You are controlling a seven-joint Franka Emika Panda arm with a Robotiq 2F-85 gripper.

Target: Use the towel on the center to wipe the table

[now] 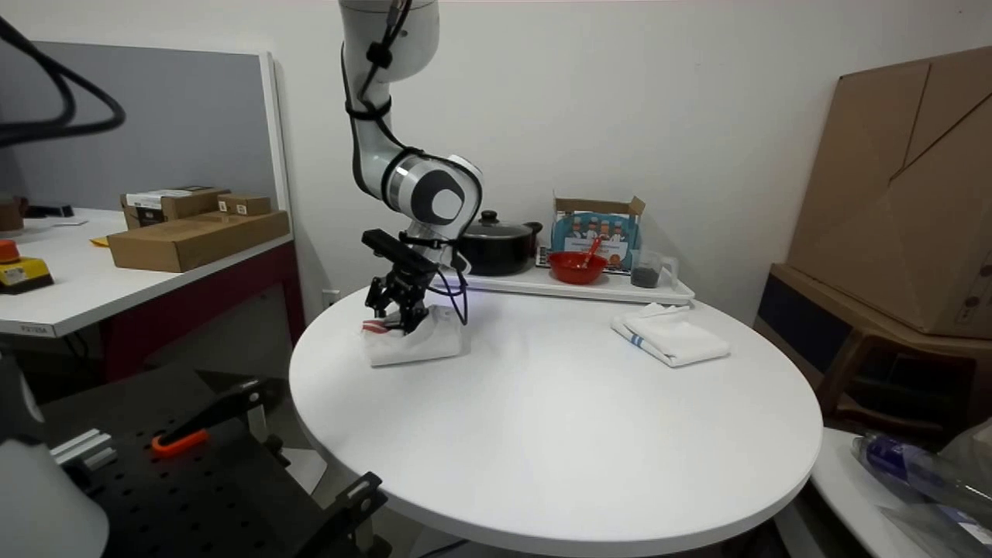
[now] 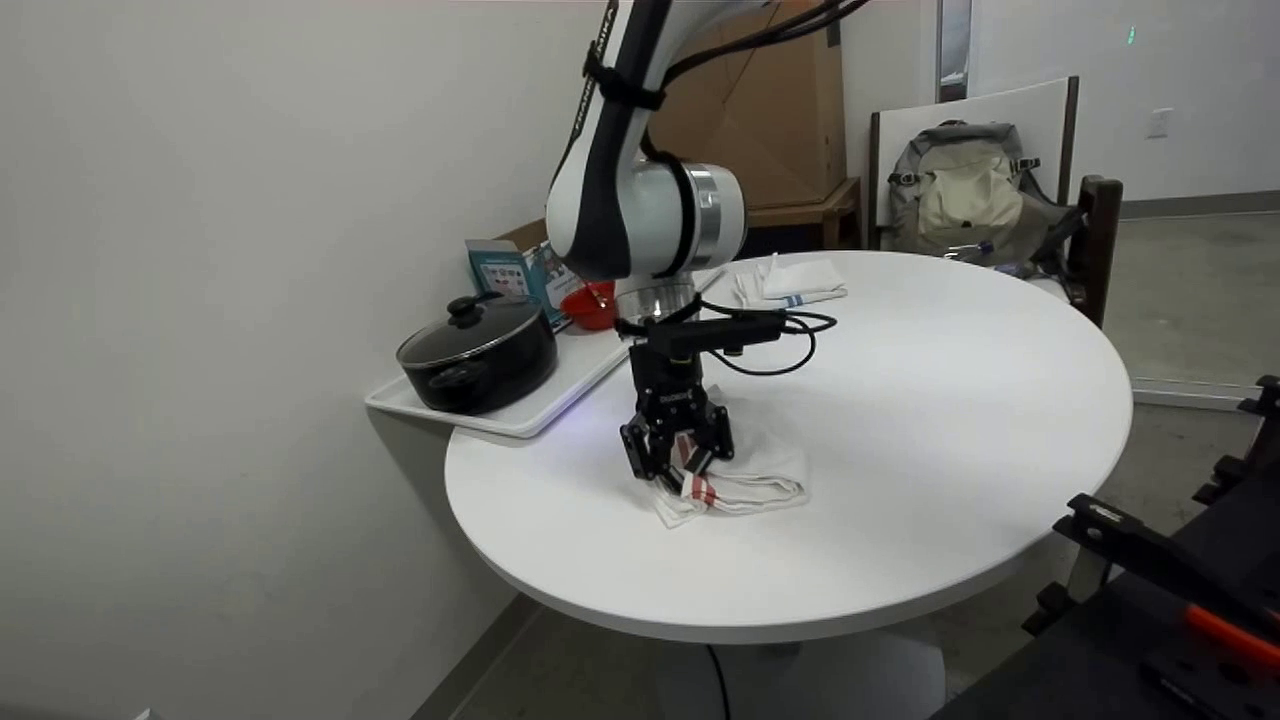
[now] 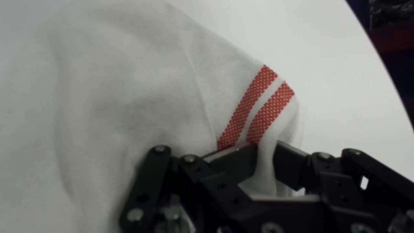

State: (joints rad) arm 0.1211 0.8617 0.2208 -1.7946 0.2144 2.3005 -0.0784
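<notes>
Red-striped white towel (image 1: 434, 347) lies on round white surface (image 1: 542, 434), nr edge, partly folded, in both exterior views. Gripper (image 3: 266, 160) is down at it; jaws clenched on a bit of its cloth, wrist view has the fold btwn them, red stripes (image 3: 241, 111) right by the tips. Blue-striped towel (image 1: 686, 342), folded, sits well apart on same surface. By the wall (image 1: 736, 155), white tray (image 2: 580, 372) w/ lidded black pot (image 2: 485, 375), red bowl (image 1: 572, 272) (red utensil (image 1: 594, 249) in it) & clear cup (image 1: 645, 274), dark lower half; printed box (image 1: 593, 226) just behind bowl. Backpack (image 2: 965, 195) in an exterior view, past far edge of surface.
</notes>
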